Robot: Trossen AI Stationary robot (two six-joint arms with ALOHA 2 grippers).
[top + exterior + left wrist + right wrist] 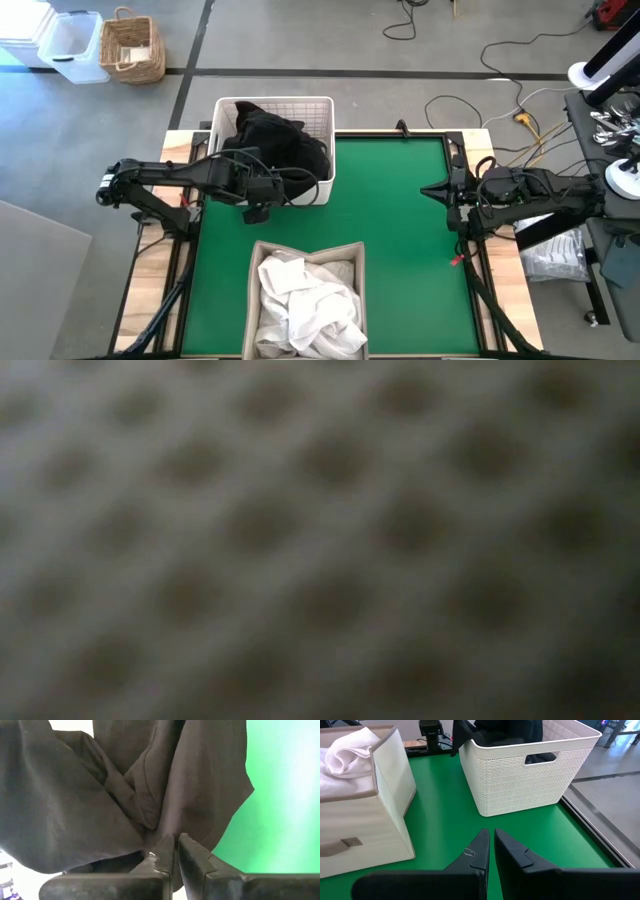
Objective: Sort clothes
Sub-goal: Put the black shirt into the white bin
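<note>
Two baskets sit on the green mat (pixel 400 240). Left gripper (pixel 176 845) has its fingers squeezed shut, and dark clothes (pixel 275 145) drape over the white basket (pixel 322 110) just past the tips (a pinch is hard to see). Right gripper (pixel 491 842) is closed, empty. White clothes (pixel 305 300) fill the fabric box (pixel 255 270).

The table mat (pixel 400 230) was plain bright green. The basket (pixel 520 780) was white with a fine woven texture and held black clothes (pixel 275 140), while the fabric bin (pixel 255 290) was pale beige and held white clothes (pixel 305 305). Both arms were dark, and a tan wicker basket (pixel 132 48) stood on the grey floor.
</note>
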